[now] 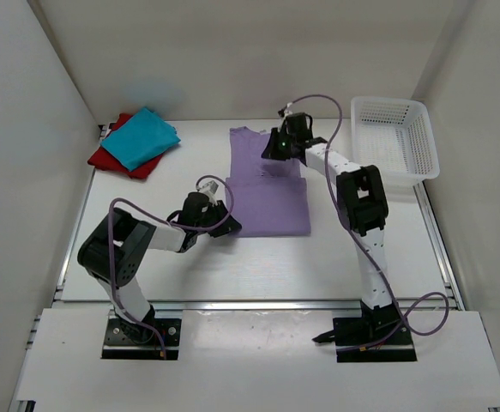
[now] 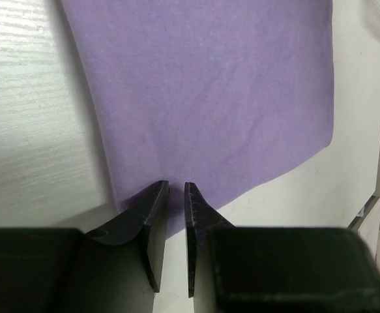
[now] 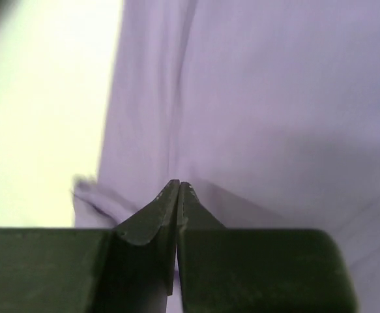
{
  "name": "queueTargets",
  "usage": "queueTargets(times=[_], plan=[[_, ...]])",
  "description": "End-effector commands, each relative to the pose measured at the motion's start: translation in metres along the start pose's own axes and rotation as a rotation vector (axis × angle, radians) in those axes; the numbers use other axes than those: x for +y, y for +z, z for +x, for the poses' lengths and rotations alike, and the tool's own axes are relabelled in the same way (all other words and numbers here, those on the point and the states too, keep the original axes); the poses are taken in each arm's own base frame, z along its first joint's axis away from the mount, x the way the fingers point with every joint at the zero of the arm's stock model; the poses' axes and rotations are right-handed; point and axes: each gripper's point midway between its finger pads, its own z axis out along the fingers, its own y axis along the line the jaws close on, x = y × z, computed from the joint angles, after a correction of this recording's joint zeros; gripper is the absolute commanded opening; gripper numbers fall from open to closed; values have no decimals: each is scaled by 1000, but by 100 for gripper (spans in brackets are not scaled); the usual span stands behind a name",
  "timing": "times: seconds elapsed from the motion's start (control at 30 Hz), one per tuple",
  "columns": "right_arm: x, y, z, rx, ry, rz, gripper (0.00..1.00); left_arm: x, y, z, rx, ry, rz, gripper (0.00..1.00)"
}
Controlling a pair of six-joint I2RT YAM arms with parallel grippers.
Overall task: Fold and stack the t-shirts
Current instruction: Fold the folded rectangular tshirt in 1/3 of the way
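Note:
The lilac t-shirt [image 1: 267,202] lies flat mid-table, its upper part folded narrower than its lower part. My left gripper [image 1: 229,226] is at the shirt's near left corner. In the left wrist view its jaws [image 2: 176,184] stand a narrow gap apart, with the edge of the lilac t-shirt [image 2: 209,85] under the tips. My right gripper [image 1: 272,153] is on the shirt's far part. Its jaws [image 3: 178,184] are closed on the lilac t-shirt [image 3: 274,98], and a crease runs up to the tips. The teal t-shirt [image 1: 140,137] lies folded on the red t-shirt [image 1: 104,158] at the far left.
A white mesh basket [image 1: 421,129] stands at the far right, next to the right arm's elbow. White walls close in the table on the left, back and right. Purple cables loop over both arms.

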Motion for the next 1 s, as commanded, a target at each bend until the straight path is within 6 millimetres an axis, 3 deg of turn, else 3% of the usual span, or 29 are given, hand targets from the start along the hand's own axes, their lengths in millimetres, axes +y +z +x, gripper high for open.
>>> queueTargets(times=[0.0,0.03,0.1,0.13,0.17,0.2,0.23,0.3,0.33,0.37,0.4,0.43,0.47,0.5,0.53,0.57,0.67,0.7,0.73,0.87,0.97], plan=[[19,-26,-68,-93,-63,28,0,-13,-13,8,42,48,18,28],[28,-29,-65,-82,-82,26,0,-15,-16,5,32,49,26,29],[29,-48,-34,-34,-115,56,0,-21,-25,-5,-10,63,32,29],[48,-69,-50,-112,-149,24,0,-22,-30,-9,-23,60,37,29],[36,-66,-5,-41,-103,18,0,-17,-33,-10,-33,56,19,30],[45,-77,16,-45,-70,-49,0,-15,-37,-12,-40,52,15,31],[52,-86,17,-64,-73,-79,0,-12,-38,-11,-38,49,8,32],[52,-86,53,-9,-30,-133,0,-9,-44,-12,-40,51,7,33],[54,-89,56,-13,-22,-142,0,-3,-46,-11,-40,44,-9,36],[47,-90,79,32,16,-137,1,0,-47,-9,-38,45,-23,37],[46,-99,88,32,49,-154,0,6,-49,-4,-23,34,-34,39],[53,-110,80,-8,49,-189,0,12,-50,-2,-12,27,-46,42],[46,-116,103,24,69,-181,0,14,-50,2,4,45,-53,46],[49,-130,110,10,65,-187,0,17,-50,7,30,55,-69,53],[45,-141,120,3,55,-169,1,20,-51,12,46,52,-75,70],[46,-149,122,-7,47,-155,1,21,-50,14,50,57,-82,80],[30,-176,145,-42,65,-93,4,20,-44,23,68,32,-59,89],[26,-181,147,-48,86,-105,3,17,-43,23,70,27,-45,85],[19,-189,143,-80,113,-126,2,18,-41,23,71,23,-46,73],[-17,-193,137,-112,173,-59,0,26,-35,25,73,4,-85,56],[-37,-189,153,-98,234,-9,0,31,-36,27,73,2,-108,54]])
